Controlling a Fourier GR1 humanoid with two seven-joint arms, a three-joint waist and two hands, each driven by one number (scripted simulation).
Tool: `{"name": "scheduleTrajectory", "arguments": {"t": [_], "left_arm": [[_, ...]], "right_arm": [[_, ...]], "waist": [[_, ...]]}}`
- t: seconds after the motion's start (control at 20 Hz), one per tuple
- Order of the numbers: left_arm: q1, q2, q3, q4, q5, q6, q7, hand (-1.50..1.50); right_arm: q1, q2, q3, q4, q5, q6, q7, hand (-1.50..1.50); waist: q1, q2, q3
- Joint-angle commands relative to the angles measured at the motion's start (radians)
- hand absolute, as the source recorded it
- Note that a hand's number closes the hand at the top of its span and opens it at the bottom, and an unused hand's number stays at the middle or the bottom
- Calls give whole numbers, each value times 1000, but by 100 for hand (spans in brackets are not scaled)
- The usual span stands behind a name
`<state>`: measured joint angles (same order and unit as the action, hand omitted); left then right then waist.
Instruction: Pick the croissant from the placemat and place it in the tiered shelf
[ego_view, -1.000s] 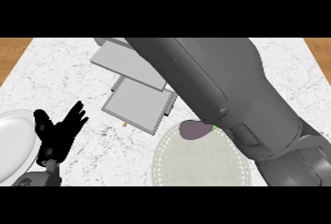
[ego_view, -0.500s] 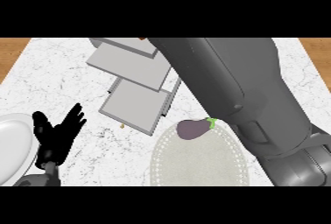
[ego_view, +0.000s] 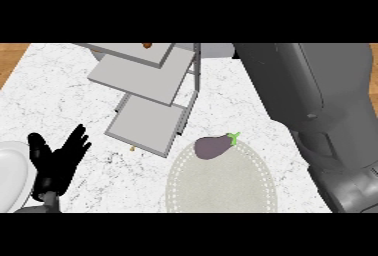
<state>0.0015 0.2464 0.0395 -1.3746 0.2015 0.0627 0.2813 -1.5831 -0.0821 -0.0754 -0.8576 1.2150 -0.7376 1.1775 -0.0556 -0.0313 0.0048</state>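
The grey tiered shelf (ego_view: 151, 85) steps down across the upper middle of the counter. A small brown thing (ego_view: 148, 45), seemingly the croissant, shows on its top tier at the view's upper edge. The pale oval placemat (ego_view: 221, 182) lies at the lower middle, with a purple eggplant (ego_view: 212, 147) on its far rim. My left hand (ego_view: 57, 159) rests open at the lower left, fingers up. My right forearm (ego_view: 317, 110) fills the right side and runs up past the upper edge; its hand does not show.
A white plate (ego_view: 10, 172) lies at the left edge beside my left hand. A tiny brown speck (ego_view: 133, 148) sits on the counter by the lowest tier's front edge. Wooden floor (ego_view: 11, 52) shows past the counter's far left corner.
My right forearm has swung to the right, off the shelf and placemat, uncovering the shelf's tiers and the whole eggplant. The left hand keeps its pose.
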Motion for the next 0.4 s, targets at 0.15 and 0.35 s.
{"name": "scheduleTrajectory", "arguments": {"t": [0.15, 0.35], "left_arm": [[44, -11, 15, 8, 9, 8, -7, 0], [49, -4, 24, 6, 12, 3, -10, 0]], "right_arm": [[120, 25, -71, -291, 53, 78, 193, -150], [170, 38, -89, -484, 44, 202, 191, -150]], "waist": [[-36, -12, -1], [-42, -13, -1]]}}
